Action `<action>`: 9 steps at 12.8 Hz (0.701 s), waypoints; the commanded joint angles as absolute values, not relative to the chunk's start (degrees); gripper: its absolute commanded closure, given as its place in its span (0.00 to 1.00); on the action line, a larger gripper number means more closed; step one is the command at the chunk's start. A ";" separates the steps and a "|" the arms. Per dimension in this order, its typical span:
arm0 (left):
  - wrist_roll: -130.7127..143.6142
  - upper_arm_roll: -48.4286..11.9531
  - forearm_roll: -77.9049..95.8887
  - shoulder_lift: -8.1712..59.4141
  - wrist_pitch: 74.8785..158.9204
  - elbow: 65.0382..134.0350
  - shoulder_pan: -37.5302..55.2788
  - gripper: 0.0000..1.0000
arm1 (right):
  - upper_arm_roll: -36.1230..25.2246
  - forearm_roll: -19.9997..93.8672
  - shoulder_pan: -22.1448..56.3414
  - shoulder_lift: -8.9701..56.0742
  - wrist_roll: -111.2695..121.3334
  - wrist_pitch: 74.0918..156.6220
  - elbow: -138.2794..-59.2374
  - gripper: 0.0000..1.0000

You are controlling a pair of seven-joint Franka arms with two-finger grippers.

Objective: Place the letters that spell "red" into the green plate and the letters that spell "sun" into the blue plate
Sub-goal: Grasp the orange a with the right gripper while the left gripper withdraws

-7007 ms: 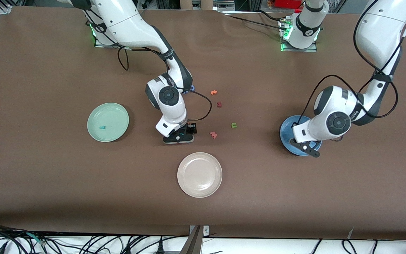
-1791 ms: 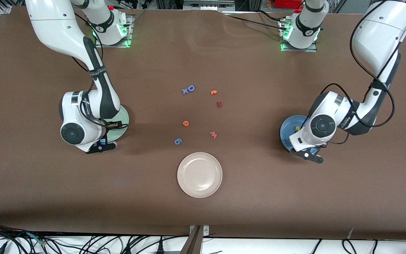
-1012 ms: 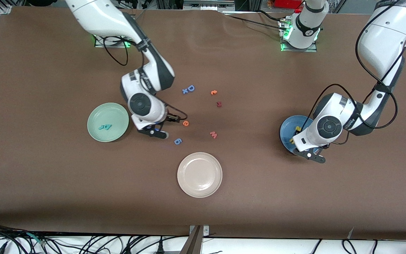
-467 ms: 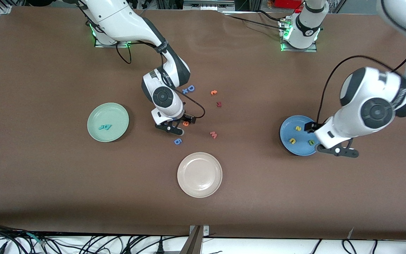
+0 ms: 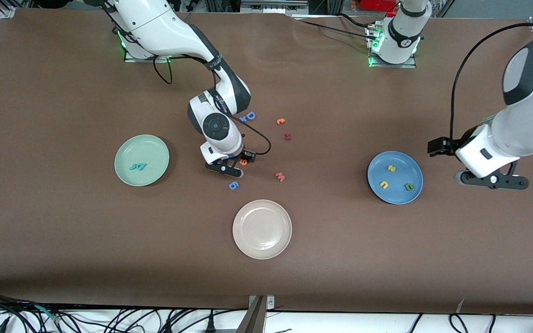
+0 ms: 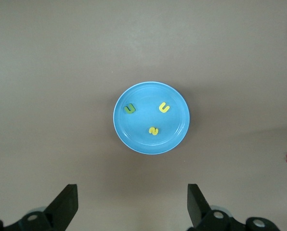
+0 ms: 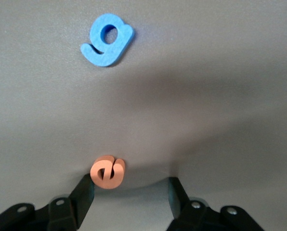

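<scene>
The orange "e" (image 5: pixel 243 162) (image 7: pixel 107 172) lies on the table, touching the tip of one finger (image 7: pixel 84 191) of my right gripper (image 5: pixel 234 165) (image 7: pixel 129 192). That gripper is low over it, its jaws apart with bare table between them. Two teal letters (image 5: pixel 138 166) lie together in the green plate (image 5: pixel 125 150). The blue plate (image 5: pixel 395 159) (image 6: pixel 134 139) holds a yellow "s" (image 5: pixel 391 168), a yellow arch letter (image 5: pixel 383 184) and a green arch letter (image 5: pixel 408 187). My left gripper (image 5: pixel 493 181) (image 6: pixel 132 207) hangs open and empty, high over the table beside the blue plate, toward the left arm's end.
A cream-white plate (image 5: pixel 262 249) sits nearest the front camera. A blue "g" (image 5: pixel 233 185) (image 7: pixel 106 39) and a pink "w" (image 5: pixel 280 176) lie near the "e". Farther from the camera are a dark red letter (image 5: pixel 287 136), an orange curly letter (image 5: pixel 280 121) and a blue "D" (image 5: pixel 250 115).
My left arm has risen and swung off the blue plate toward its end of the table. My right gripper has settled at the orange "e", its jaws narrower.
</scene>
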State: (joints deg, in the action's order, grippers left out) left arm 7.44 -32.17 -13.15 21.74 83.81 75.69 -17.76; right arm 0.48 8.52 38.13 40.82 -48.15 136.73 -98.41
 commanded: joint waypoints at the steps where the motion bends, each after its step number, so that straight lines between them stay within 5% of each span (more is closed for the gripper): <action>1: 5.28 -17.64 -7.42 18.02 85.07 76.55 -7.33 0.00 | -0.09 5.63 38.76 41.22 -49.22 140.08 -98.35 0.32; 3: 5.19 -13.12 0.76 15.22 87.87 78.21 -6.33 0.00 | 0.00 5.36 38.85 41.31 -49.13 141.06 -98.44 0.32; 6: -0.49 -10.20 1.58 4.61 90.26 91.10 -4.22 0.00 | 0.00 4.66 38.85 41.57 -49.22 142.12 -98.44 0.32; 9: -2.37 -9.67 1.15 -0.86 96.74 98.50 -2.73 0.00 | 0.09 4.66 38.85 42.01 -49.31 142.12 -98.53 0.45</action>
